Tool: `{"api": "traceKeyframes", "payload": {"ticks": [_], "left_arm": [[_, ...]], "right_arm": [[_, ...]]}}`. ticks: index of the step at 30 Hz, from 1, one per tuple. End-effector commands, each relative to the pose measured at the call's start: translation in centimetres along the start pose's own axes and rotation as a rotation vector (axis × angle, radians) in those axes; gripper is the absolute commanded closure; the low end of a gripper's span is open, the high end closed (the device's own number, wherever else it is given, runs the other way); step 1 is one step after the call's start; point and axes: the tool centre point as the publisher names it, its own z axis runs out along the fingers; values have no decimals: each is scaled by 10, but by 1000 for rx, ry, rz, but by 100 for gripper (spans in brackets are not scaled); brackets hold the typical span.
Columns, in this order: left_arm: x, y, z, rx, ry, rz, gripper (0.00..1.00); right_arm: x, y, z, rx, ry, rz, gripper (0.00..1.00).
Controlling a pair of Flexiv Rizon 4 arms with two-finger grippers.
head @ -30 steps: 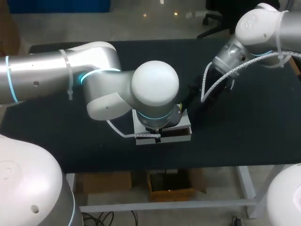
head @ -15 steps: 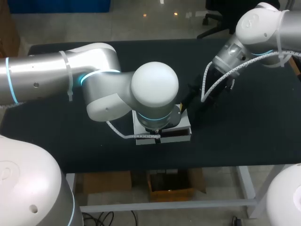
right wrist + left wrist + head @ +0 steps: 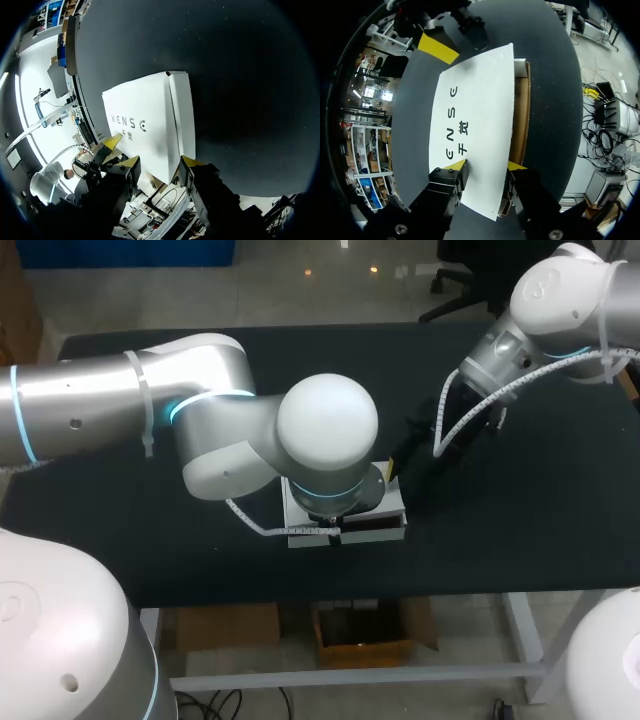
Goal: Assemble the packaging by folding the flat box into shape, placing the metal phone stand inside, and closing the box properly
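- White cardboard box [image 3: 475, 110] on the black table [image 3: 520, 530], lid part-way over its brown interior.
- Left gripper [image 3: 486, 165]: fingers spread above the lid.
- Right gripper [image 3: 161, 160]: fingers spread, empty, near the box.

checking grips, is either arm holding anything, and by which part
Nothing is held. Left gripper: fingers open over the edge of the box lid. Right gripper: open, empty.
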Motion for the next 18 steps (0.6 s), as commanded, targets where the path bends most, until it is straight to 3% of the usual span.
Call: {"api": "traceKeyframes", "payload": {"ticks": [1,9,12,13,18], "left_arm": [[2,2,2,-1,-5,-3,56],[2,3,3,0,-3,-5,56],[2,3,3,1,-2,-5,56],[2,3,3,1,-2,-5,56],[2,3,3,2,-2,-4,55]], "right_arm": [[-1,-9,-1,-22,4,-6,53],[3,-23,-4,-61,1,-28,70],[4,-27,-5,-76,-8,-40,87],[6,-31,-1,-81,-14,-44,100],[10,-32,2,-85,-33,-60,100]]}}
